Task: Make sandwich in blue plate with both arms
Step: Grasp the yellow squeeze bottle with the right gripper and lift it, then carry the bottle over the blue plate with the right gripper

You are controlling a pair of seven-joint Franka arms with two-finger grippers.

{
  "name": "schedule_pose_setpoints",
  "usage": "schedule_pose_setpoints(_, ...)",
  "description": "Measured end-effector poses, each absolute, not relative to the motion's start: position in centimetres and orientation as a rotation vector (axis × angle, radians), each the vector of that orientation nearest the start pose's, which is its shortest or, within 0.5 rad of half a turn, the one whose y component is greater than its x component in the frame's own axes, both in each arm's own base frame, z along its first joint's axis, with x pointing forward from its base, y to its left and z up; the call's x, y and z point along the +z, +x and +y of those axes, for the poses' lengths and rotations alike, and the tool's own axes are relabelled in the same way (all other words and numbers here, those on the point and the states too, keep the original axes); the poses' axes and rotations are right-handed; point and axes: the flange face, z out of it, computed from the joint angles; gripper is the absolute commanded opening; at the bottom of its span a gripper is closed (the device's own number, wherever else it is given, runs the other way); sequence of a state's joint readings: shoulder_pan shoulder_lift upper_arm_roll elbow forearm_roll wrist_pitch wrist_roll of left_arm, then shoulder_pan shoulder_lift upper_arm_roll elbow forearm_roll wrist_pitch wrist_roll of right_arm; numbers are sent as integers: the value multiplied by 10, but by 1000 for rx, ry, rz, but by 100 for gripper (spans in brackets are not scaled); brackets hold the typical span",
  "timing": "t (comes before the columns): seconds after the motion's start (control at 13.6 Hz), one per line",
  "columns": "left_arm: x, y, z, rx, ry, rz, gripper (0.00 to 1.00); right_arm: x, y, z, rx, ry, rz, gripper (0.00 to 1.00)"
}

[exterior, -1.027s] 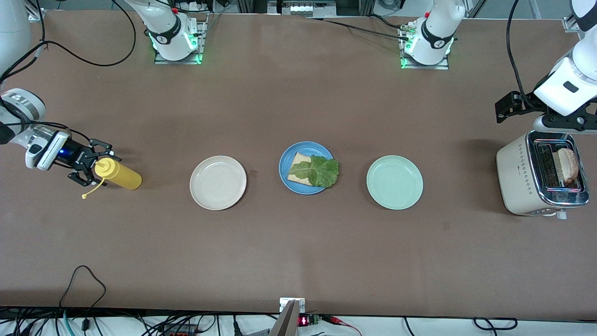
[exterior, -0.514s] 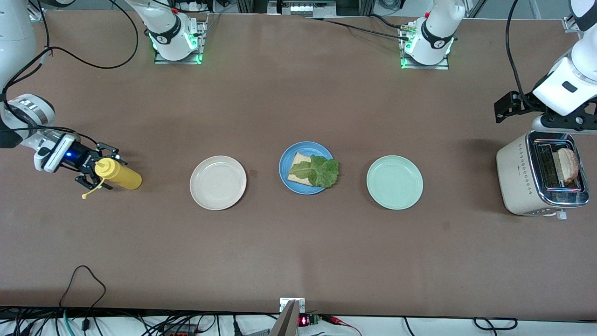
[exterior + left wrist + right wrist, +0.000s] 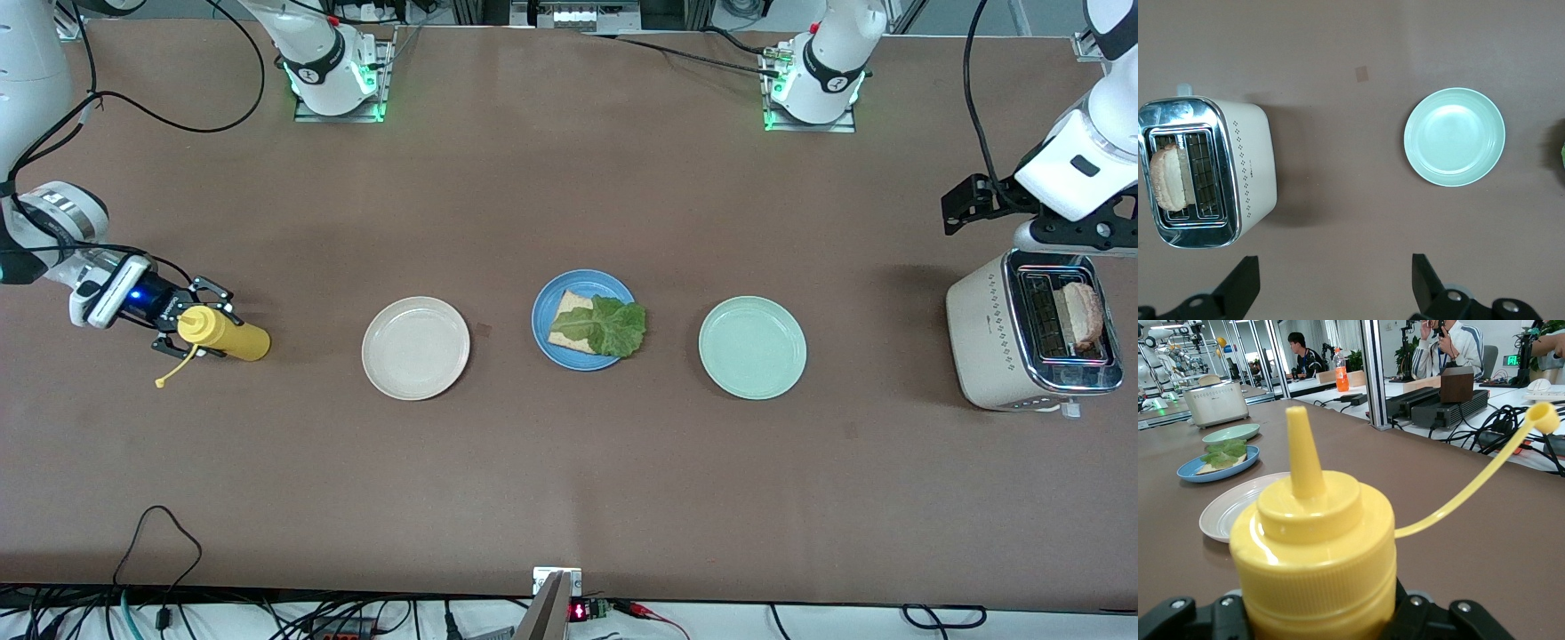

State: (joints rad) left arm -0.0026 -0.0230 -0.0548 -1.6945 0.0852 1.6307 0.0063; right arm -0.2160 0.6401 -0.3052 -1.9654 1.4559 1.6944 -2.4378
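At the frame's left edge, the right gripper (image 3: 182,325) fingers clasp the yellow squeeze bottle (image 3: 222,333), its length pointing toward the blue plate (image 3: 544,342); the left gripper (image 3: 1331,287) hangs open.

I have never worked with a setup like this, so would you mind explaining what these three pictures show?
Two white robot arms share a brown table. One picture looks down from across the table; the other two come from cameras on the wrists. In a row lie a yellow squeeze bottle, a beige plate, the blue plate with bread and lettuce, a pale green plate and a toaster holding bread. The right gripper is closing around the bottle's cap end. The left gripper hangs open beside the toaster.
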Motion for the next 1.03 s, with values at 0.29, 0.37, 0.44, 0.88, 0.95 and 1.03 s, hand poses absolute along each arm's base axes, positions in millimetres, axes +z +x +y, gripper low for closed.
schedule_pose_setpoints(0.29,583,549,-23,62,-3052,108,100,201,583,-162,-989,-1858,-1277,0)
schedule_pose_setpoints(0.37,583,549,-23,62,-3052,108,100,226,601,-141,-906,-1893,-1351,0)
schedule_pose_setpoints(0.44,583,549,-23,61,-3052,108,100,252,617,-114,-826,-1945,-1442,0)
schedule_pose_setpoints(0.88,583,549,-24,61,-3052,109,100,342,637,149,-359,-2249,-1964,0)
schedule_pose_setpoints(0.95,583,549,-24,61,-3052,109,100,347,630,190,-317,-2282,-2006,0)
schedule_pose_setpoints(1.03,583,549,-24,61,-3052,109,100,352,623,222,-284,-2321,-2037,0)
